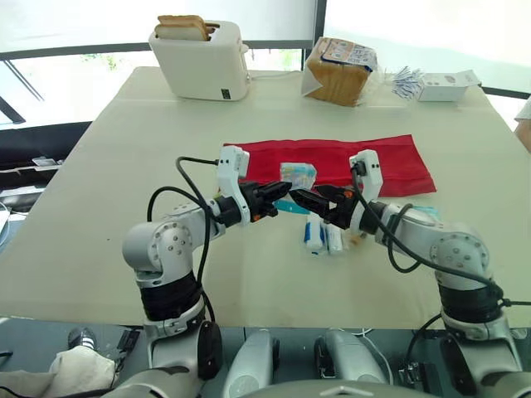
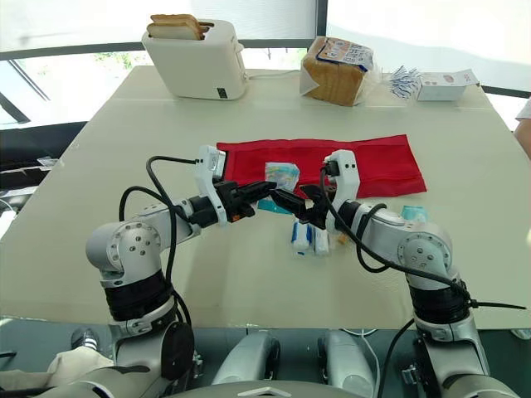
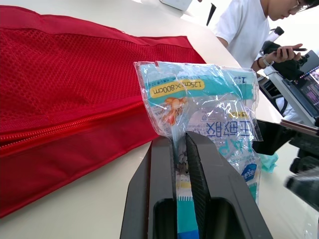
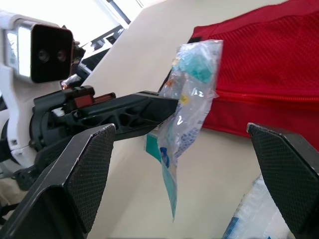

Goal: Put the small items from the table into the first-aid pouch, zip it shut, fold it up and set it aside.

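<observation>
Left eye view: the left hand [image 1: 282, 193] is clenched on a clear bandage packet [image 1: 299, 175], which it holds upright just above the tabletop [image 1: 99, 207], at the near edge of the flat red pouch [image 1: 390, 162]. The right hand [image 1: 300, 197] faces it, close by. Two small white rolls [image 1: 319, 236] lie on the tabletop just in front of the right hand.

Right eye view: the same layout, with a teal item [image 2: 413, 214] beside the right forearm, apart from the pouch.

Left wrist view: both fingers [image 3: 162, 164] pinch the packet's side at about mid-height, so the packet extends free above and below them. Behind it, the pouch's zip line [image 3: 75, 127] looks shut along the stretch that shows. A person [image 3: 249, 30] sits beyond the tabletop's far corner.

Right wrist view: the right hand is released, with its fingers [image 4: 94, 164] spread wide on either side of the hanging packet.

This looks like a packet about to be passed across or fed into the pouch. The film is thin and floppy, so the right hand should close squarely on the free upper part, clear of the left fingers. The left hand should let go only once that grip is firm. The pouch needs an open mouth first.
</observation>
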Controlling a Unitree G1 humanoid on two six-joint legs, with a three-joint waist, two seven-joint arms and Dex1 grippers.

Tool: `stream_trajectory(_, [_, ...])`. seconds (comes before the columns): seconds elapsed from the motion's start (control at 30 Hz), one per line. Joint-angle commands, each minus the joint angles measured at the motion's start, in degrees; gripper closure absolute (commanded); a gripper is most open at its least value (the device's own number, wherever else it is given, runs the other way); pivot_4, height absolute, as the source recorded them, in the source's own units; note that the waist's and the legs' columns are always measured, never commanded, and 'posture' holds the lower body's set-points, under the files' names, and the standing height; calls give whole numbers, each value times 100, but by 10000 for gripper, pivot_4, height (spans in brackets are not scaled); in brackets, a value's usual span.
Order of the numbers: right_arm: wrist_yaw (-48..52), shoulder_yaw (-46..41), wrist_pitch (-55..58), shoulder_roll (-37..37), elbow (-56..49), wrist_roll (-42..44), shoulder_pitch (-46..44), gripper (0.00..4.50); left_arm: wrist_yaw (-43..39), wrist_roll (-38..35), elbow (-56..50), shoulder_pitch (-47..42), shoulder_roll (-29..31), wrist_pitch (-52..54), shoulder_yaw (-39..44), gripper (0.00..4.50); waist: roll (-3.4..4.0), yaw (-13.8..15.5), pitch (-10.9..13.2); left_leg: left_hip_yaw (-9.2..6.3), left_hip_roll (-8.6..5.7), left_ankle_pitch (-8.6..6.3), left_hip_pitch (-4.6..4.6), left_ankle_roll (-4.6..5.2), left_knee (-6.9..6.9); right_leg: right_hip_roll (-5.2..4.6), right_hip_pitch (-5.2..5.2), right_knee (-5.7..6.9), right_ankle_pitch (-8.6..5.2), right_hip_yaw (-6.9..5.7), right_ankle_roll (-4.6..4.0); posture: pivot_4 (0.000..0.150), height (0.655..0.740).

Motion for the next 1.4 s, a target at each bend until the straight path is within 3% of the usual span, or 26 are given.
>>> stream_trajectory(0.03, [-34,-214,12,111,-96,72,-51,8366,42,-279,-209,-17,53,-145,-20,45000,0,-2,0,0,0,0,0,0,0,0,-1,0,0,0,0,1500,7400])
stream_trajectory(0.27, [-271,-419,-7,338,-140,116,52,40693,100,-551,-164,59,121,-302,-86,45000,0,-10,0,0,0,0,1,0,-2,0,-1,0,0,0,0,1500,7400])
stream_trajectory(0.3, [-327,-470,-14,357,-163,159,92,43293,95,-600,-164,71,104,-335,-70,45000,1,-6,0,0,0,0,1,0,-2,0,-1,0,0,0,0,1500,7400])
stream_trajectory(0.43, [-434,-586,66,340,-243,285,184,44234,-154,-935,-194,214,285,-387,-40,45000,1,-9,0,0,0,0,-2,0,-3,0,-3,-1,0,0,0,1500,7400])
stream_trajectory(0.53, [-514,-649,283,146,-341,616,255,44241,-679,-1037,-84,353,889,-679,-244,32895,4,-23,2,1,0,0,0,0,-8,1,-6,1,0,2,0,1500,7400])
stream_trajectory(0.57, [-518,-688,352,37,-402,768,311,44246,-906,-943,83,373,1208,-911,-368,26078,4,-21,2,1,0,0,-1,0,-9,1,-8,1,0,1,0,1500,7400])
stream_trajectory(0.6, [-514,-717,401,-70,-455,889,362,44249,-1111,-873,258,376,1476,-1110,-467,23739,4,-11,2,0,0,0,0,0,-10,1,-8,1,0,1,0,1500,7400])
stream_trajectory(0.73, [-530,-1003,574,-758,-708,1482,705,44256,-2538,-376,1543,87,2716,-2353,-1132,3390,16,-3,9,2,-1,0,1,0,-12,1,-8,-3,-1,2,-1,1500,7400])
stream_trajectory(0.87, [-617,-1298,483,-1448,-1085,2117,1175,44257,-3464,485,3350,-854,3210,-3821,-1859,3317,19,66,12,-4,-6,0,-4,3,-13,0,-8,-8,-1,-4,-1,1500,7400])
stream_trajectory(1.03, [-753,-1818,90,-2439,-1834,3119,2153,44259,-4145,1713,5757,-2128,3122,-5611,-2726,3317,19,20,11,-2,-6,-10,-33,19,-12,0,-26,-16,-1,-5,-1,1500,7400])
stream_trajectory(1.2, [-963,-2050,-448,-3026,-2217,3543,2710,44261,-4044,2536,7506,-2961,2741,-6824,-3073,3317,10,-29,17,0,-4,-14,-68,30,-7,1,-55,-10,-1,-5,0,1500,7400])
stream_trajectory(1.4, [-827,-2788,-925,-3441,-2702,3921,3735,44264,-3928,3154,8533,-3404,2469,-7764,-3182,3317,4,25,20,-3,-4,-19,-74,38,-5,3,-54,-10,-1,-9,1,1500,7400])
